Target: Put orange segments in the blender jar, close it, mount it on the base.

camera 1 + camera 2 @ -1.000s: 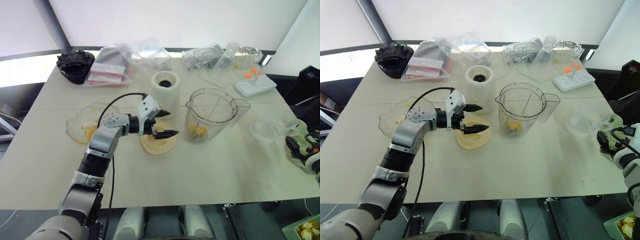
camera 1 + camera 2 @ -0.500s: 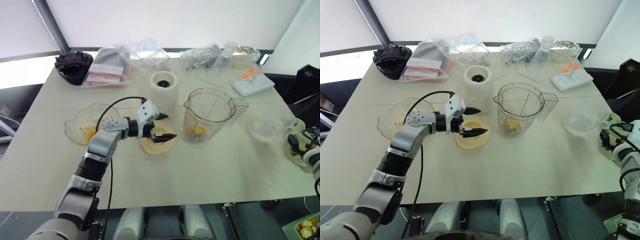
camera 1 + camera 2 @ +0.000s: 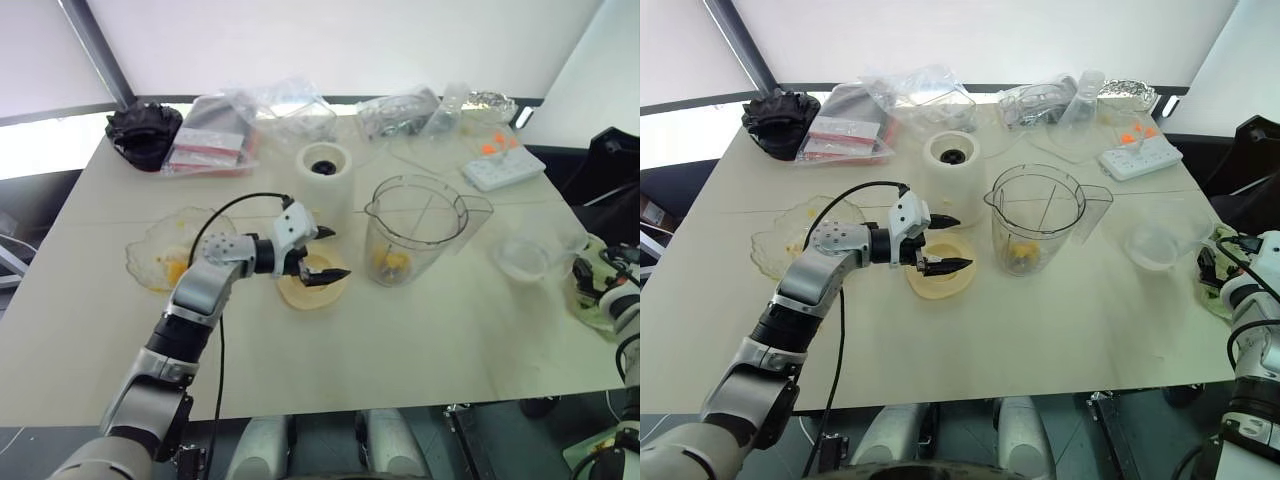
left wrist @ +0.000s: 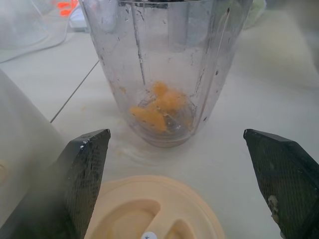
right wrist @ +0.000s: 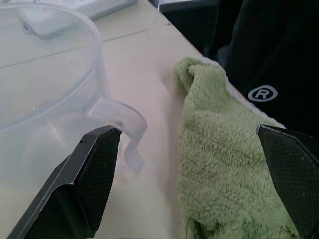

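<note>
several orange segments (image 4: 160,105) are already sitting in the blender jar (image 3: 413,232) mid-table, so i'm working on closing it; my left gripper (image 3: 316,254) is hovering, jaws apart, over the cream lid (image 3: 312,288) beside the base (image 3: 326,170), needing a descent and pinch; right gripper (image 5: 199,199) is moving, jaws wide, by a green cloth (image 5: 219,169)

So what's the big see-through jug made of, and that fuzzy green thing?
The blender jar looks like clear, slightly scuffed plastic: you can see the orange segments through its wall. It could be glass, but the scratches suggest plastic. The green cloth looks like soft, fluffy terry fabric, with a looped, nubbly surface.
</note>
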